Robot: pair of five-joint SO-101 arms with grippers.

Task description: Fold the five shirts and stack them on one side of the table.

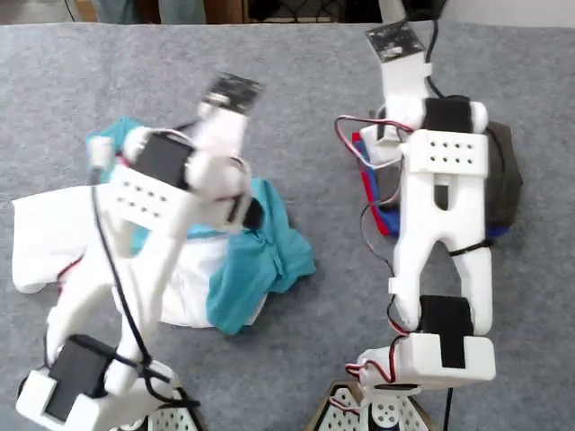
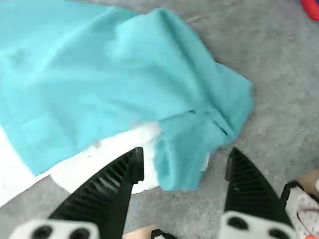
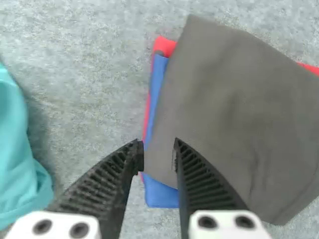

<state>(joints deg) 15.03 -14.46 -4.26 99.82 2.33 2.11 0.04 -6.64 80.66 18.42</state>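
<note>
A crumpled teal shirt [image 1: 260,265] lies partly over a spread white shirt [image 1: 45,233] on the left half of the table, with the left arm [image 1: 153,193] above them. My left gripper [image 2: 184,169] is open just above the teal shirt [image 2: 99,74], a bunched fold between its fingers and the white shirt [image 2: 89,159] beneath. On the right, a folded stack holds a dark grey shirt [image 3: 234,109] over a blue shirt [image 3: 159,194] and a red shirt [image 3: 162,45]. My right gripper [image 3: 157,157] hovers narrowly open over the grey shirt's edge.
A grey cloth [image 1: 332,99] covers the table. The right arm [image 1: 445,153] hides most of the folded stack [image 1: 505,180] in the high view. Both arm bases stand at the near edge. Bare cloth lies between the two piles and along the far side.
</note>
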